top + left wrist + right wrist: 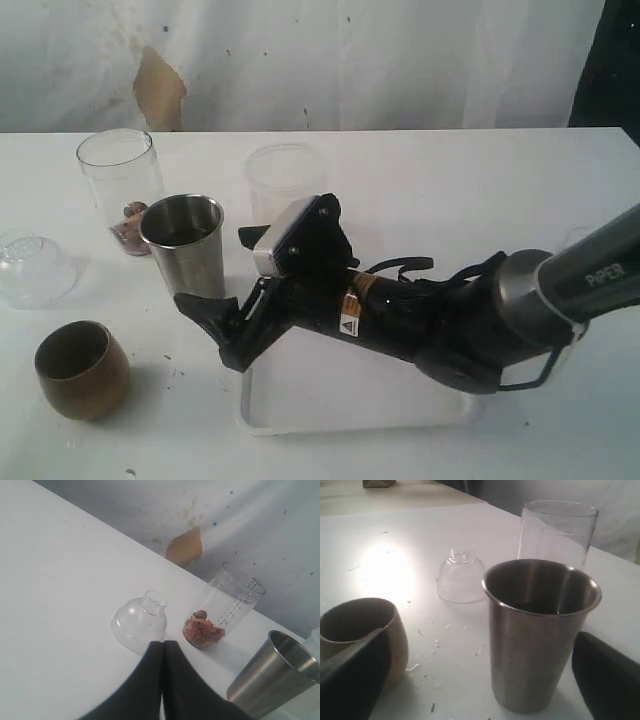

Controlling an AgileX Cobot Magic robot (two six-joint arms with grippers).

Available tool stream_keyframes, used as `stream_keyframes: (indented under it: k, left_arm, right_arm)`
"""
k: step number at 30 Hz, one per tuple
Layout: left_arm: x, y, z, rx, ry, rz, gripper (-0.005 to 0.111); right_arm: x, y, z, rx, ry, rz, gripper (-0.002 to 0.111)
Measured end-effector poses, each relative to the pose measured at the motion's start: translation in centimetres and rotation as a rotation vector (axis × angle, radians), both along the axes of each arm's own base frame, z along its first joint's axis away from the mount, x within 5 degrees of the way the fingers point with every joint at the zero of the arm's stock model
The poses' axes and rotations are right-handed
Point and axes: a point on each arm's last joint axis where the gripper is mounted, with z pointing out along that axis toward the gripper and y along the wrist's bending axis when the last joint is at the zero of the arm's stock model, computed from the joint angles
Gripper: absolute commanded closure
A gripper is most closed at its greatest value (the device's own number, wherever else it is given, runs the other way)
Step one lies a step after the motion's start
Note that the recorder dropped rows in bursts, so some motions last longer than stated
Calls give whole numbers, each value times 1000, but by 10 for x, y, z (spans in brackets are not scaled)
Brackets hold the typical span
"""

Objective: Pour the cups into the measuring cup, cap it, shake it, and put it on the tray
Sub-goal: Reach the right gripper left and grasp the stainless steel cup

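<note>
The right gripper (210,331) was the closest thing in shot, stretched low over the tray (352,424) with its fingers spread wide and nothing in them. The steel cup (185,255) stood just off the tips at about 10 o'clock. From the right wrist view it sat between the two fingers but a bit ahead of them, so I'd call this lining up for the grab, not a grip yet.

The measuring cup (120,190) was at 10 o'clock from the steel cup, upright, uncapped, with some reddish-brown bits (202,630) at the bottom. Its clear dome lid (35,268) lay on the table out at 9 o'clock. The wooden cup (80,368) was at 7 o'clock, and a frosted cup (285,180) at 2 o'clock.

My two cents on doing it well:
- Slide in further so the fingers land around mid-height. Shiny tapered steel probably slips if pinched near the base.
- Watch the wooden cup, which looked near one finger.
- Lift straight up. I couldn't tell what was inside.
- Tip slowly over the measuring cup's rim, because it looked light enough to get knocked.

The left gripper (163,645) hung back with its fingers pressed together, empty.
</note>
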Motion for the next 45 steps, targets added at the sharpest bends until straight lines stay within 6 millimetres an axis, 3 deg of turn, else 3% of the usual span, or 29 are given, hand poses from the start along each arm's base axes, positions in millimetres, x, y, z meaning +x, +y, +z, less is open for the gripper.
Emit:
stream_keyframes:
  k: [11,33,39,45]
  left_arm:
    - [0,0,0,2,0,0,107]
    - [0,0,0,6,0,1,107]
    - [0,0,0,6,0,1,107]
    - [0,0,0,6,0,1,107]
  right_arm:
    - [22,22,-36,12,91,-107,15]
    - [65,65,-63,79,45,-147,17]
    - [71,67,-64,92,45,-170,45]
    - [72,67,-64,89,49,-177,101]
